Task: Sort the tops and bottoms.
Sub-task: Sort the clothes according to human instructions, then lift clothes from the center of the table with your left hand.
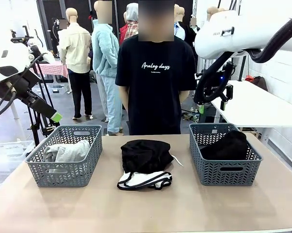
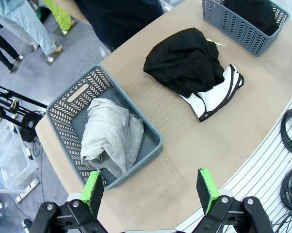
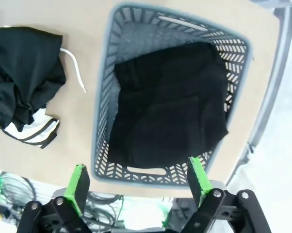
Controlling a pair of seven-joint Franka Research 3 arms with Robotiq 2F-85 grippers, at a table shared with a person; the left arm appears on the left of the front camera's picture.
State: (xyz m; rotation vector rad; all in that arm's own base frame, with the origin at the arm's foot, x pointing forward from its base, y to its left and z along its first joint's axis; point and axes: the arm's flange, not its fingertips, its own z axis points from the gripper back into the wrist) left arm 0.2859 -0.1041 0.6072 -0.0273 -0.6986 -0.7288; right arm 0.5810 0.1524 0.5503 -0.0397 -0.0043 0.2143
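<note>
A heather-grey knit top (image 1: pixel 66 151) lies crumpled in the left grey basket (image 1: pixel 37 170). At the table's middle, a black garment (image 1: pixel 145 154) is piled on white shorts with black piping (image 1: pixel 145 180). Another black garment (image 1: pixel 226 145) fills the right grey basket (image 1: pixel 223 172). My left gripper (image 2: pixel 149 189) hangs open high over the left basket (image 2: pixel 153 145) and the grey top (image 2: pixel 109 138), holding nothing. My right gripper (image 3: pixel 137 179) is open above the right basket (image 3: pixel 103 121) and its black garment (image 3: pixel 165 111), also holding nothing.
A person in a black printed T-shirt (image 1: pixel 155 73) stands at the table's far edge, behind the middle pile. Both arms are raised well above the tabletop (image 1: pixel 146 208). A white table (image 1: pixel 262 104) stands at the back right. Cables (image 2: pixel 291 131) lie below the near edge.
</note>
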